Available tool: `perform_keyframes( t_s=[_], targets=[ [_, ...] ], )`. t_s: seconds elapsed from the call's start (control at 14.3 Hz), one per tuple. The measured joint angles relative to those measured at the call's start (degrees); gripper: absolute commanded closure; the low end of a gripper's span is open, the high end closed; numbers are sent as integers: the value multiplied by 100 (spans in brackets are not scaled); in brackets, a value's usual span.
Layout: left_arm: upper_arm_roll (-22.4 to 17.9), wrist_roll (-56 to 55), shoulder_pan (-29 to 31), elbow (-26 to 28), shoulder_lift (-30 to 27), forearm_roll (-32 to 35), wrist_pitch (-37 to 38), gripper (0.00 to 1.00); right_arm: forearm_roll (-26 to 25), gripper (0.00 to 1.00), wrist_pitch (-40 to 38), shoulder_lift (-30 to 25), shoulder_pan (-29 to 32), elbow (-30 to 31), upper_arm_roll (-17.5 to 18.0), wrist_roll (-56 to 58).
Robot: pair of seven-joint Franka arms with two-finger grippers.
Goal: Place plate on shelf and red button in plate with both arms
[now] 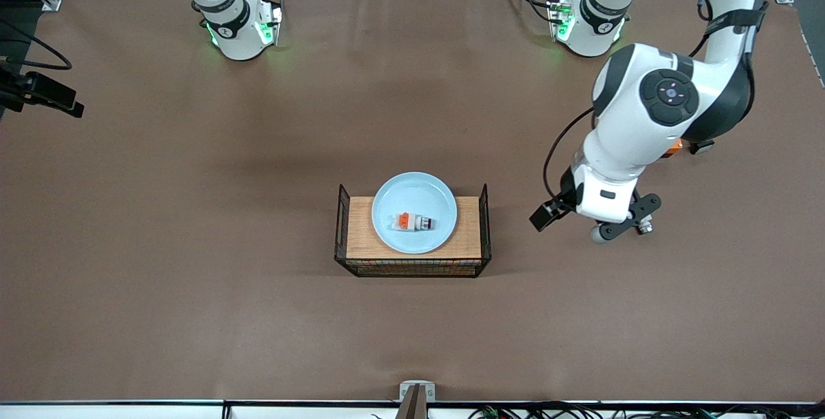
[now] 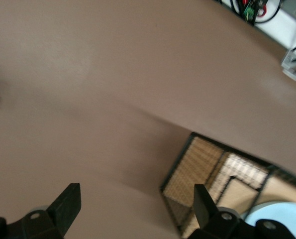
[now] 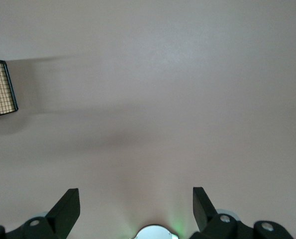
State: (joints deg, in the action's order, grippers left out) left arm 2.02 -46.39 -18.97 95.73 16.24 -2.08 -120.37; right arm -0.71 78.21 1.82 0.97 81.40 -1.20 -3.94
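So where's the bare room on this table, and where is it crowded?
Bare cloth lies nearer the camera than the wire tray, and between it and the arm bases. Crowded: the plate with the red button fills the tray; the open left gripper hangs beside it.

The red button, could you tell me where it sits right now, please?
In the front view, the red button lies on the plate, which rests on the wire-sided wooden tray mid-table.

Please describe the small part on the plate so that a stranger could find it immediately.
At the table's middle stands a wire basket with a wooden floor, holding a pale blue plate. On the plate lies the red button: small, white-grey, with an orange middle block, the only thing on the plate.
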Motion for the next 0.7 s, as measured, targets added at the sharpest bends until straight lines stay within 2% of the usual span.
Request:
perform_keyframes(
  t_s=[0.28, 0.7],
  targets=[
    [-2, 822, 318, 309, -222, 1, 24, 0, 0, 0, 368, -644, 0, 813, 0, 0],
    [-10, 2632, 1123, 331, -585, 6, 1103, 0, 0, 0, 499, -764, -11, 951, 8, 0]
  ],
)
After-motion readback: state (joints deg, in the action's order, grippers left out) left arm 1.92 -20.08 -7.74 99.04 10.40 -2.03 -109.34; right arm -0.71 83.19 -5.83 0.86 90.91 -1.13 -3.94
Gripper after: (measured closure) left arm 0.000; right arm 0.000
